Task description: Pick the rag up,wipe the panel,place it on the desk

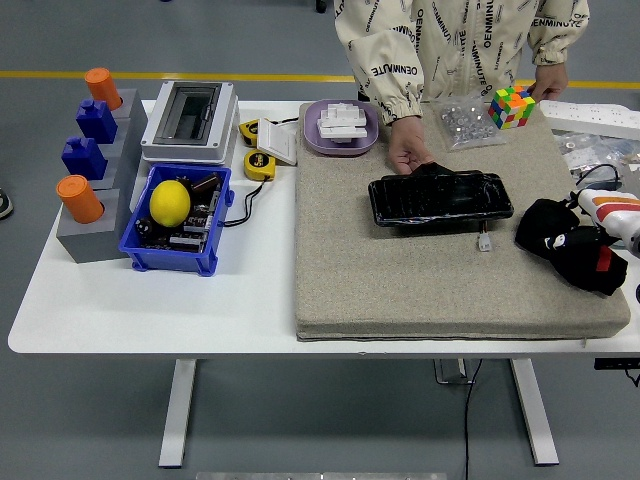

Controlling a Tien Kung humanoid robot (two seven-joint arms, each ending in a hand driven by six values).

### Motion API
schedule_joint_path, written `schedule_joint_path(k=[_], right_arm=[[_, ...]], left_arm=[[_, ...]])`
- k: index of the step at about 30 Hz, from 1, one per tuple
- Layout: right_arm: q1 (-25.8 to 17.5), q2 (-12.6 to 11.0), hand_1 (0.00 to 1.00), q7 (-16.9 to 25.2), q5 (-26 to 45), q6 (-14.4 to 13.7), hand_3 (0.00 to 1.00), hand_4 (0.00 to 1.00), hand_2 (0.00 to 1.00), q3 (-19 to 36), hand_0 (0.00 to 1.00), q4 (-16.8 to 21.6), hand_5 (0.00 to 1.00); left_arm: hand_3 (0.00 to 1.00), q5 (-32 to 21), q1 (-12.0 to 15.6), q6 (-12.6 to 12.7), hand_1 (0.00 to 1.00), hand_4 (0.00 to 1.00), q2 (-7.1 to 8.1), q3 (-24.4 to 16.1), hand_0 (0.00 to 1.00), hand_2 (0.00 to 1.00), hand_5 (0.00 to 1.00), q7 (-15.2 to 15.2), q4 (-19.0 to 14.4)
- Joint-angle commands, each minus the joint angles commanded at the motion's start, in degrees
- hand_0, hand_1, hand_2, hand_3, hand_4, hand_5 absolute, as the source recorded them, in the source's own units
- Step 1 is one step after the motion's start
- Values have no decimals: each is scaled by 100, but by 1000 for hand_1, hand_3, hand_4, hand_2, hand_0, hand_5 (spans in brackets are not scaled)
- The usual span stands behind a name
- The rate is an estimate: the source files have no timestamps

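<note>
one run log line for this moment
phase: reach for rag | right hand: at black rag, grasp unclear | panel: on mat, person's hand at far edge | left hand: out of view
</note>
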Motion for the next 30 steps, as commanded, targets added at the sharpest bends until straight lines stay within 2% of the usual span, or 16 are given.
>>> schedule_joint_path(k=[11, 27, 28, 30], right_arm=[[-62, 65, 690, 89, 40, -340, 739, 998, 755, 38, 699, -141, 623], [-84, 219, 672, 144, 103, -553, 723, 998, 733, -16, 667, -316, 603], [-85, 222, 657, 147, 107, -563, 683, 998, 709, -17, 625, -323, 568], [-90, 233, 657, 172, 128, -627, 683, 998, 709, -24, 625, -362, 568]], left_arm=[[560, -15, -3, 0, 635, 636, -3, 16, 603, 636, 446, 1, 0], [561, -25, -1, -2, 635, 636, -8, 32, 603, 637, 446, 5, 1], [560, -28, -2, -3, 635, 636, -8, 38, 604, 637, 447, 6, 2], [560, -29, -5, -1, 635, 636, -7, 46, 604, 637, 447, 4, -3]])
